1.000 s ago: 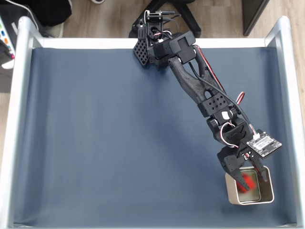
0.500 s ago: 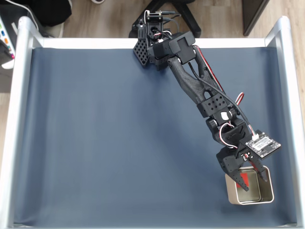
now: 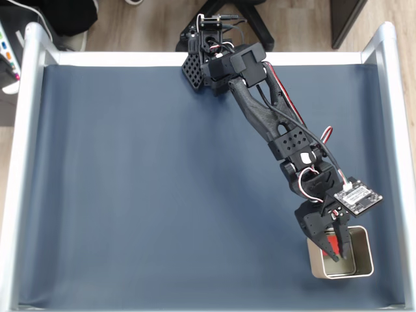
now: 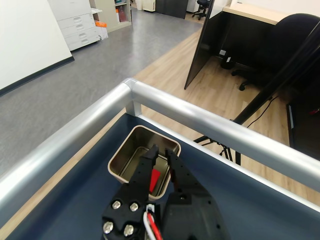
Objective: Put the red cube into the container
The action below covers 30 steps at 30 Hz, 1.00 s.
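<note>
Black gripper [image 3: 337, 250] hangs over the container [image 3: 364, 265], fingers now drawn narrow where they stood wider a second ago. Between and below them the red cube [image 4: 154, 177] lies on the tin's floor, seemingly let go. That tin sits at the table's [image 3: 143, 195] five o'clock corner; judged, only withdrawal remains.

Fixed view: camera above, looking straight down on the whole blue mat [image 3: 149, 195] and its metal rails, arm base at top centre. Wrist view: camera riding the arm, close, looking obliquely forward and down past the gripper [image 4: 161, 152] toward the rail corner and office floor. Both share the container [image 3: 361, 260] [image 4: 125, 155].
</note>
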Tool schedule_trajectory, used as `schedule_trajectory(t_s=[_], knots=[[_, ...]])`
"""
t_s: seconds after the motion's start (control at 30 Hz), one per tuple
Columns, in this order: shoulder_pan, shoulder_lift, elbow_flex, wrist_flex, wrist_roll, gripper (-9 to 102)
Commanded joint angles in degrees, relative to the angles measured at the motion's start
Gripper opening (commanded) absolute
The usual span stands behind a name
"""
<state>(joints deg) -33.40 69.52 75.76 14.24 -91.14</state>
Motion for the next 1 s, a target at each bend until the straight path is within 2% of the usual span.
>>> schedule_trajectory(t_s=[0.0, 0.27, 0.7, 0.97], knots=[[1.8, 5.4, 0.3, -0.7, 0.1, 0], [9.0, 22.6, 16.4, -0.5, 0.1, 0], [25.0, 59.0, 54.4, 0.1, -2.4, 0], [29.1, 81.3, 78.8, 3.0, -2.4, 0]])
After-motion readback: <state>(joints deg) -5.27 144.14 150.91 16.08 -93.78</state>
